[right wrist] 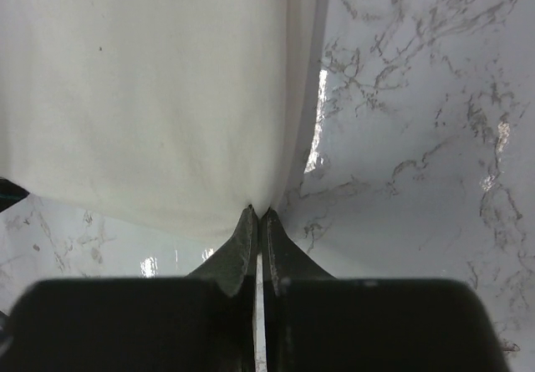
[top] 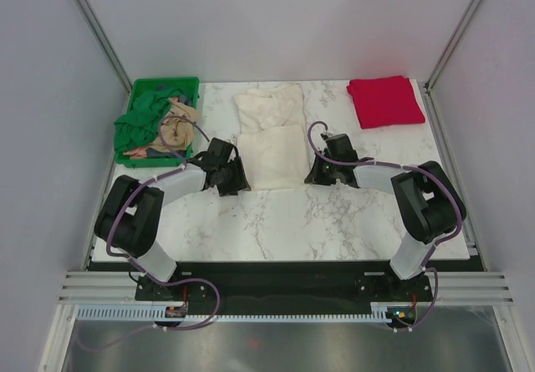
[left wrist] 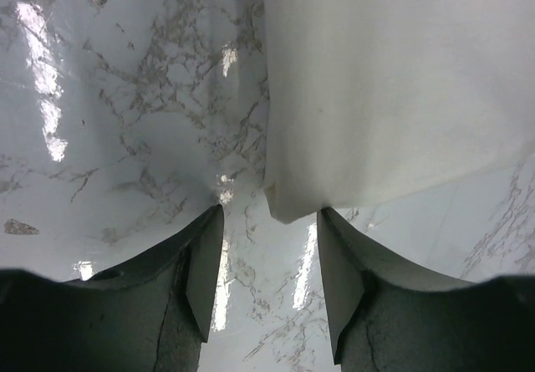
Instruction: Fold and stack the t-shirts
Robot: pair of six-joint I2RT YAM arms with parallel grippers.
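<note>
Both arms extend forward and inward. Left end effector (left wrist: 269, 215): fingers parted. Right end effector (right wrist: 256, 215): fingers pressed together, pinching the cream-white t-shirt (right wrist: 150, 96) edge.

Overhead camera looks down; close wrist cameras share cream-white t-shirt (top: 272, 142).

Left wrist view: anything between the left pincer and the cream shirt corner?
Nothing visible. The left pincer stands open over the bare marble table, and the near corner of the cream shirt lies just ahead of its fingertips, unobstructed. The right pincer is shut on the shirt's other near corner.
</note>
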